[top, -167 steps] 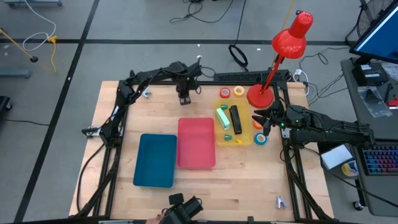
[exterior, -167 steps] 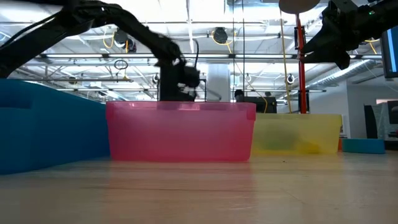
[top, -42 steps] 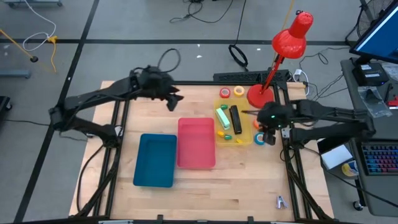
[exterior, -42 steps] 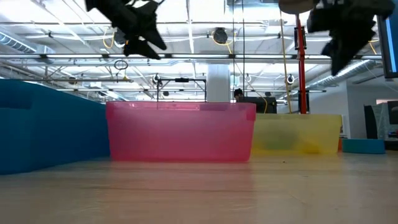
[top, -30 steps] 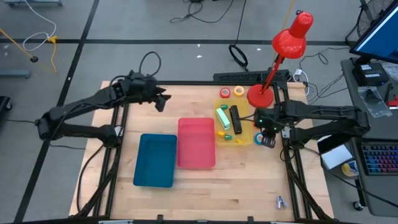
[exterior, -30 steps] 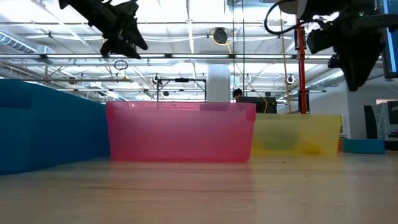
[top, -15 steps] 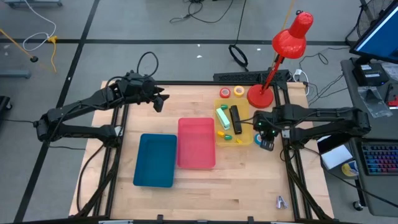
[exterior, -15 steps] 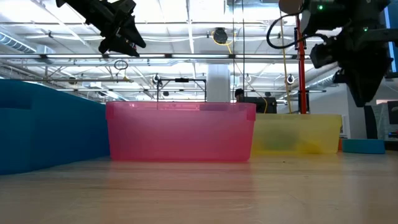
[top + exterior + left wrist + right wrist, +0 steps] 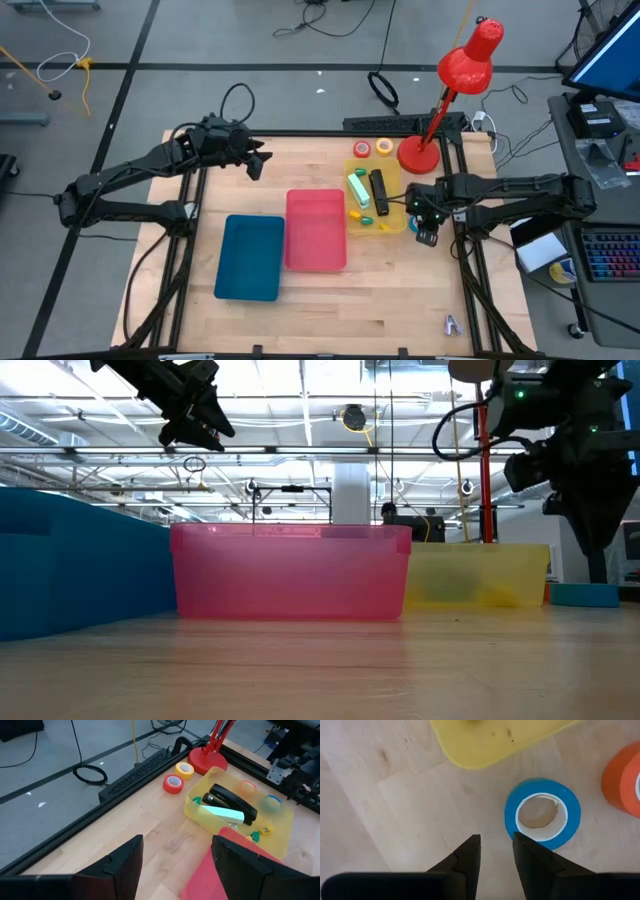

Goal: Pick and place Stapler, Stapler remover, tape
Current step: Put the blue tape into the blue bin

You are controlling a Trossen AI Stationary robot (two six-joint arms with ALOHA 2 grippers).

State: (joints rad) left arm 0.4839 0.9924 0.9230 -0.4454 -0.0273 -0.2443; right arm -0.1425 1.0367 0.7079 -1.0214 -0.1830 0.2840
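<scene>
Your right hand [image 9: 494, 851] hangs just above the desk [image 9: 300, 310] with its fingers slightly parted, grasping nothing, right beside the blue tape roll [image 9: 543, 820] near the yellow tray [image 9: 490, 740]. Your left hand [image 9: 175, 865] waits released above the desk's far left.

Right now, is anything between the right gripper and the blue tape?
Nothing visible. The right gripper points down at the blue tape, which lies flat on bare table just beyond the fingertips. The yellow tray and orange tape sit off to the sides.
</scene>
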